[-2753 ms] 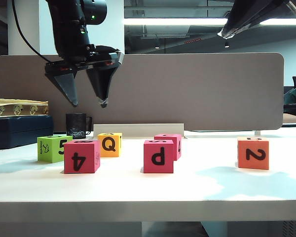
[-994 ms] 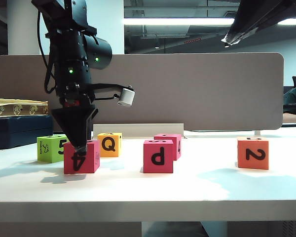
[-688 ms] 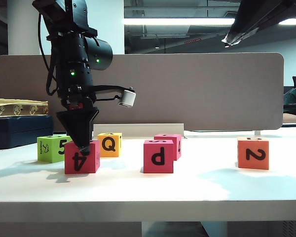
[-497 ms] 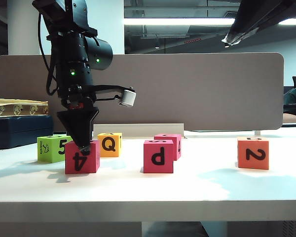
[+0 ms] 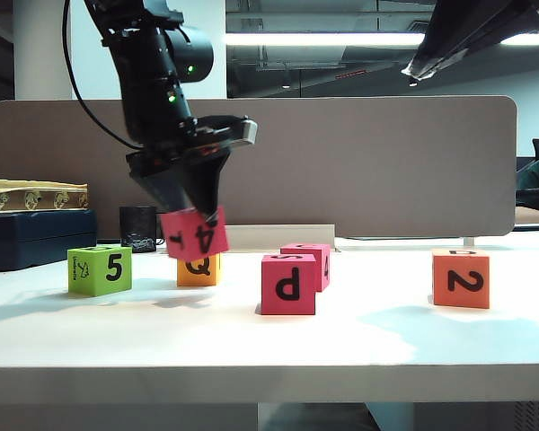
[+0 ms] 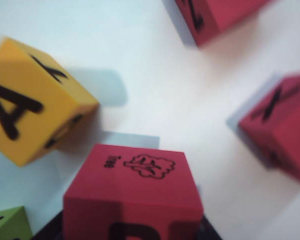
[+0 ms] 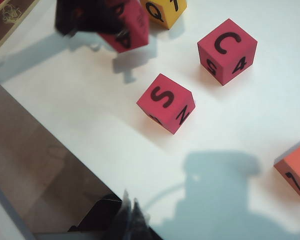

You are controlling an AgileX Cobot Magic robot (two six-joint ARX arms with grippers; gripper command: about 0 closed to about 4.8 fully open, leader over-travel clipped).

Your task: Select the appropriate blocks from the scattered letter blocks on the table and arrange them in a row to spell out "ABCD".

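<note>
My left gripper (image 5: 190, 215) is shut on a pink block (image 5: 196, 236) marked 4 and holds it tilted above the table (image 5: 269, 350). In the left wrist view the held pink block (image 6: 132, 190) fills the space between the dark fingers. Just behind and below it stands the yellow-orange block (image 5: 198, 269), showing an A (image 6: 30, 100). The pink p block (image 5: 288, 284) has another pink block (image 5: 313, 260), marked C (image 7: 227, 50), behind it. The orange-red 2 block (image 5: 461, 278) sits far right. My right gripper (image 7: 130, 207) is shut and empty, high at the upper right (image 5: 415, 61).
A lime-green block (image 5: 100, 269) marked 5 stands at the left. A black mug (image 5: 138, 229) and a dark box with a tan tray sit on the table at the back left. A grey partition (image 5: 359, 162) runs along the back.
The left gripper came down and closed on the pink 4 block. It then lifted the block up and to the right and rolled it, so it hangs tilted. The right arm stayed still.
</note>
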